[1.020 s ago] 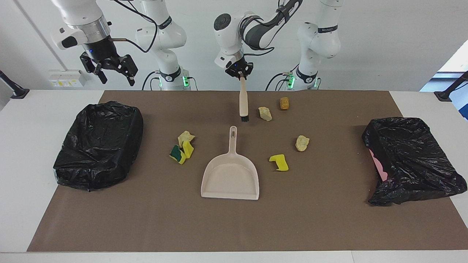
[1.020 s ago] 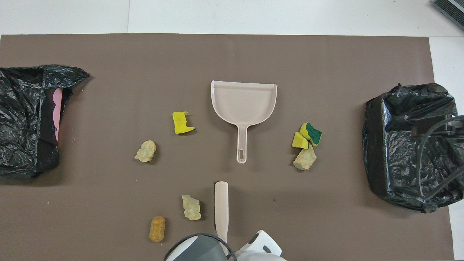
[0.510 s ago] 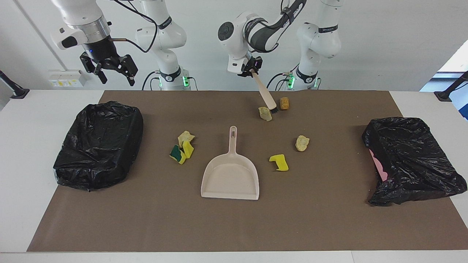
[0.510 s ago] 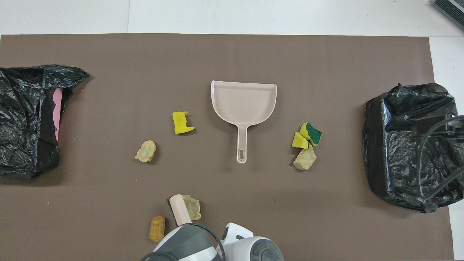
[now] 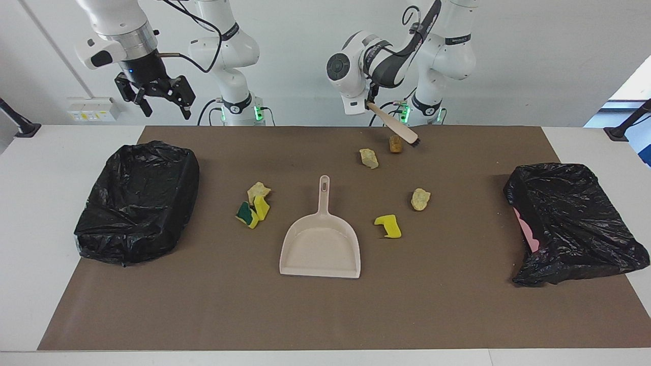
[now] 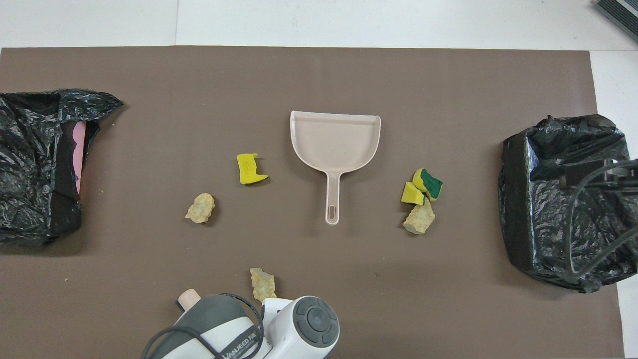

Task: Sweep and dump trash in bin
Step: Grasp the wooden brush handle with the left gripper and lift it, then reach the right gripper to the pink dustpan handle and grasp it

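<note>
My left gripper (image 5: 371,104) is shut on the handle of the beige hand brush (image 5: 397,130), which slants down toward the left arm's end. Its dark bristles (image 5: 414,144) sit low beside a brown trash chunk (image 5: 395,144). A pale chunk (image 5: 368,158) (image 6: 262,284) lies close by. More trash lies around the beige dustpan (image 5: 320,244) (image 6: 335,144): a yellow sponge piece (image 5: 388,226) (image 6: 250,168), a tan chunk (image 5: 420,199) (image 6: 201,208), and a cluster of sponge bits and a chunk (image 5: 254,204) (image 6: 422,199). My right gripper (image 5: 155,95) hangs open and waits high above the right arm's end.
Two bins lined with black bags stand at the ends of the brown mat: one at the right arm's end (image 5: 137,201) (image 6: 563,199), one at the left arm's end (image 5: 572,223) (image 6: 35,164). In the overhead view my left arm covers the brown chunk.
My left gripper has swung the brush toward the left arm's end, from beside the pale chunk over to the brown chunk, tilting it more. The right gripper has hardly moved.
</note>
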`<state>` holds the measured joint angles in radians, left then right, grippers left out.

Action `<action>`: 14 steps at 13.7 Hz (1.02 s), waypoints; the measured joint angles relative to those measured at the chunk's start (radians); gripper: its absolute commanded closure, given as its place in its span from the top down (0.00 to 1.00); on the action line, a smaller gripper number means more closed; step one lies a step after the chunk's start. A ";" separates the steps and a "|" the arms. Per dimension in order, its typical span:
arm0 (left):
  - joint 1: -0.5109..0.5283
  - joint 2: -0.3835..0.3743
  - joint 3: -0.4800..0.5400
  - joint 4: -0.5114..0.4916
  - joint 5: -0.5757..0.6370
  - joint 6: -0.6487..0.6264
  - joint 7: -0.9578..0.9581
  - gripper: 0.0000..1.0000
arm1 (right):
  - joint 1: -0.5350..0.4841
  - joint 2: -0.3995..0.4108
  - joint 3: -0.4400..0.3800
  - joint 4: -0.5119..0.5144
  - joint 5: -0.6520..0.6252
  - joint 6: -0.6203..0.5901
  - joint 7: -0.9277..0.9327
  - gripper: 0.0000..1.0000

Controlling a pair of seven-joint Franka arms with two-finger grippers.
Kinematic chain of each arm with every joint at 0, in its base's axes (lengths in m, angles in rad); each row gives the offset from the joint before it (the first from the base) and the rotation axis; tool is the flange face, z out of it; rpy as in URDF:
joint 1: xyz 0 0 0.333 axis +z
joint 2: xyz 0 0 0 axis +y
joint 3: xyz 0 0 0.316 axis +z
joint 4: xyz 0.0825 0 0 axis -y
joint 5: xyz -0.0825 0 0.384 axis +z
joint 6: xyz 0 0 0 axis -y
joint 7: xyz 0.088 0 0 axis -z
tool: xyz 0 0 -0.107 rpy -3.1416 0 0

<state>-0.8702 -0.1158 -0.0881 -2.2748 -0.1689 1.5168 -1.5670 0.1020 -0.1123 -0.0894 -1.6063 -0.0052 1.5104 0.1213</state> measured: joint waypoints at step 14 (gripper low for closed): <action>0.100 -0.055 -0.001 -0.175 -0.156 0.291 -0.165 0.00 | 0.228 0.197 0.020 -0.045 0.003 0.228 0.173 1.00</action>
<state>-0.7706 -0.1710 -0.0891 -2.4502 -0.3249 1.8083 -1.7323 0.3296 0.0847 -0.0694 -1.6510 -0.0026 1.7386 0.2941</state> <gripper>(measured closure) 0.731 0.000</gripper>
